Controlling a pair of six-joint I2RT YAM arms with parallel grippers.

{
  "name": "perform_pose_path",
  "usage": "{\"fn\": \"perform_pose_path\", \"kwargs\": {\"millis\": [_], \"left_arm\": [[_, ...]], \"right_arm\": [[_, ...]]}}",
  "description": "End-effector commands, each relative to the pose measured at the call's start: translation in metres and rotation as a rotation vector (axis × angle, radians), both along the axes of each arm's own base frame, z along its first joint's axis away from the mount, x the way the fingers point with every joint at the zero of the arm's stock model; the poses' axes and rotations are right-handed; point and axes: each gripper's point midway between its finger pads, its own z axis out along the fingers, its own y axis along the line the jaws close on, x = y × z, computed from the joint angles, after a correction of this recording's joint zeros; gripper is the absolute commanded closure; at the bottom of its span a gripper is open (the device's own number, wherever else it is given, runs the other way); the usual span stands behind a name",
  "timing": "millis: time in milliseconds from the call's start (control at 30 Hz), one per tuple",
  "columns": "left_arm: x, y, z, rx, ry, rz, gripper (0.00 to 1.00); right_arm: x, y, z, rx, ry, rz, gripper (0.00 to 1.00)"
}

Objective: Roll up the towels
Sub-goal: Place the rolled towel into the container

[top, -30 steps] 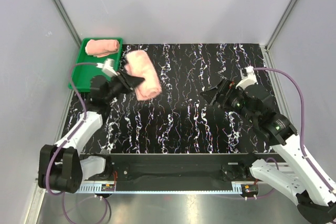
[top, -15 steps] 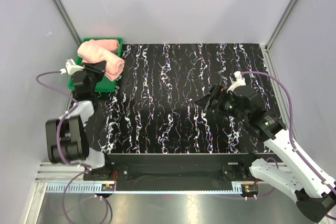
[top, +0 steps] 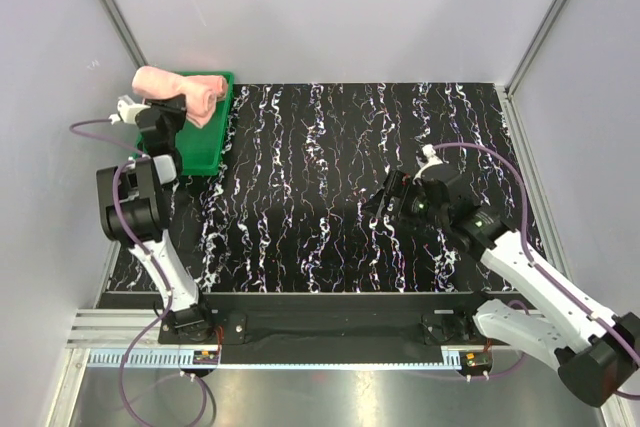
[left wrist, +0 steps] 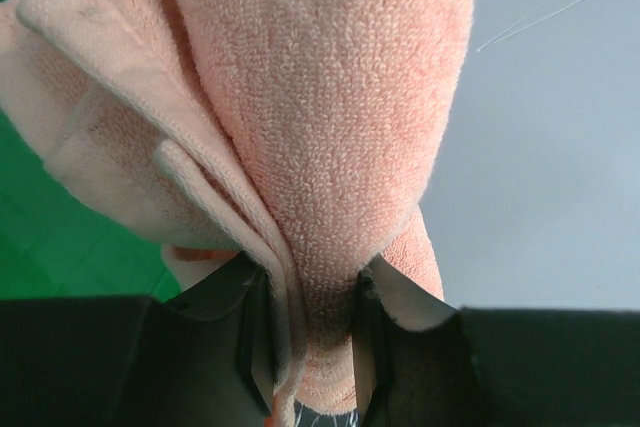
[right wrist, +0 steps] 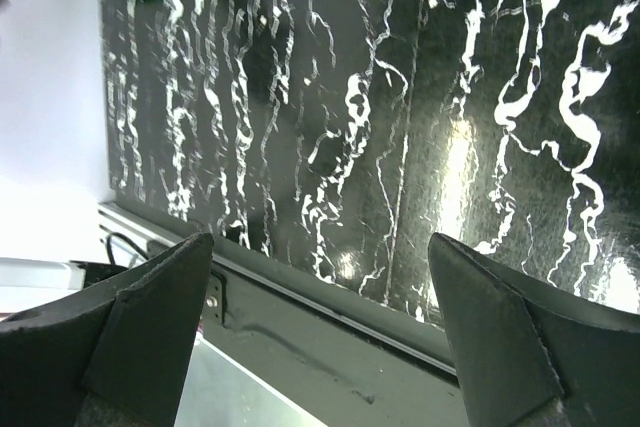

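Currently the left gripper [left wrist: 305,342] is pinched narrow on a salmon-pink terry towel [left wrist: 320,117]. Both fingers [left wrist: 253,332] press into the cloth. Past the tips the towel bulges out as a thick roll, with looser folded layers on one side of the jaws. Bare green tray [left wrist: 40,247] shows beside and below those layers.

In the top view the towel lies crosswise just beyond the left gripper's fingertips, over the tray's far corner. One end sticks out past the tray's outer rim toward the wall. I cannot tell whether the pink at the roll's other end is the same towel or a second one under it.

The right gripper [top: 385,199] has its jaws wide apart with nothing between them. It hangs over the black, white-veined table [top: 320,147]. In its wrist view the table's near edge and a metal rail sit just under the tips, and a corner of the tray shows far ahead. This gripper is well apart from the towel.
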Motion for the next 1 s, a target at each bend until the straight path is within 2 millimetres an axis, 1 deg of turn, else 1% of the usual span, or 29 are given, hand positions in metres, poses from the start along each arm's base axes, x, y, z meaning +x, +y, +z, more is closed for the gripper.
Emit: {"fn": "perform_pose_path", "kwargs": {"millis": [0, 67, 133, 167, 233, 267, 300, 333, 367, 400, 433, 467, 500, 533, 567, 600, 633, 667, 733, 767, 800, 833, 867, 900, 933, 967], "left_arm": [[0.027, 0.016, 0.029, 0.065, -0.09, 0.068, 1.0], [0.033, 0.021, 0.013, 0.068, -0.052, 0.111, 1.0], [0.043, 0.017, 0.009, 0.076, -0.037, 0.1, 1.0], [0.049, 0.013, -0.009, 0.067, -0.005, 0.088, 1.0], [0.056, 0.012, -0.019, 0.049, 0.003, 0.086, 1.0], [0.059, 0.01, -0.035, 0.014, 0.024, 0.091, 1.0], [0.061, 0.009, -0.043, -0.001, 0.032, 0.092, 1.0], [0.068, 0.006, -0.04, -0.011, 0.021, 0.071, 1.0], [0.072, 0.002, -0.058, -0.034, 0.054, 0.06, 1.0], [0.075, 0.0, -0.063, -0.037, 0.065, 0.06, 1.0], [0.079, 0.0, -0.063, -0.036, 0.068, 0.068, 1.0], [0.079, -0.003, -0.079, -0.045, 0.117, 0.072, 1.0], [0.082, -0.003, -0.084, -0.056, 0.13, 0.078, 1.0], [0.087, -0.004, -0.084, -0.069, 0.129, 0.073, 1.0], [0.088, -0.004, -0.098, -0.089, 0.144, 0.073, 1.0], [0.09, -0.005, -0.102, -0.118, 0.141, 0.073, 1.0], [0.094, -0.005, -0.1, -0.131, 0.133, 0.069, 0.99], [0.095, -0.006, -0.113, -0.152, 0.15, 0.067, 0.95], [0.099, -0.01, -0.117, -0.179, 0.156, 0.047, 0.91], [0.099, -0.009, -0.123, -0.198, 0.166, 0.046, 0.85], [0.097, -0.013, -0.126, -0.209, 0.176, 0.029, 0.8], [0.095, -0.011, -0.129, -0.215, 0.194, 0.029, 0.75], [0.094, -0.011, -0.13, -0.218, 0.201, 0.028, 0.71], [0.092, -0.01, -0.13, -0.22, 0.211, 0.026, 0.63], [0.089, -0.013, -0.133, -0.228, 0.228, 0.006, 0.59], [0.087, -0.01, -0.13, -0.226, 0.23, -0.001, 0.56]], "right_arm": [[0.007, 0.013, 0.006, 0.028, -0.035, 0.04, 0.05], [0.012, 0.016, 0.003, 0.014, -0.039, 0.051, 0.04], [0.016, 0.018, -0.002, 0.001, -0.032, 0.055, 0.04], [0.018, 0.019, -0.003, -0.004, -0.032, 0.054, 0.04], [0.022, 0.023, -0.006, -0.015, -0.029, 0.067, 0.04], [0.024, 0.024, -0.007, -0.018, -0.026, 0.068, 0.04], [0.024, 0.025, -0.008, -0.021, -0.021, 0.073, 0.04], [0.027, 0.027, -0.01, -0.025, -0.016, 0.075, 0.04], [0.028, 0.028, -0.01, -0.024, -0.017, 0.079, 0.04], [0.029, 0.029, -0.01, -0.023, -0.017, 0.079, 0.04], [0.029, 0.029, -0.011, -0.024, -0.015, 0.081, 0.04], [0.029, 0.029, -0.012, -0.026, -0.012, 0.079, 0.04], [0.029, 0.029, -0.012, -0.027, -0.012, 0.077, 0.04], [0.028, 0.028, -0.011, -0.025, -0.013, 0.076, 0.04], [0.028, 0.028, -0.011, -0.027, -0.014, 0.073, 0.04], [0.028, 0.026, -0.012, -0.033, -0.013, 0.072, 0.04], [0.027, 0.026, -0.01, -0.03, -0.017, 0.072, 0.04], [0.027, 0.025, -0.01, -0.032, -0.017, 0.067, 0.04], [0.026, 0.024, -0.009, -0.033, -0.018, 0.065, 0.04], [0.026, 0.023, -0.007, -0.033, -0.022, 0.062, 0.03], [0.025, 0.022, -0.008, -0.034, -0.019, 0.06, 0.03], [0.025, 0.022, -0.006, -0.032, -0.024, 0.059, 0.04], [0.024, 0.022, -0.005, -0.03, -0.026, 0.06, 0.04], [0.023, 0.021, -0.005, -0.03, -0.025, 0.058, 0.04], [0.023, 0.02, -0.004, -0.029, -0.028, 0.056, 0.04], [0.022, 0.02, -0.003, -0.028, -0.028, 0.059, 0.04]]}}
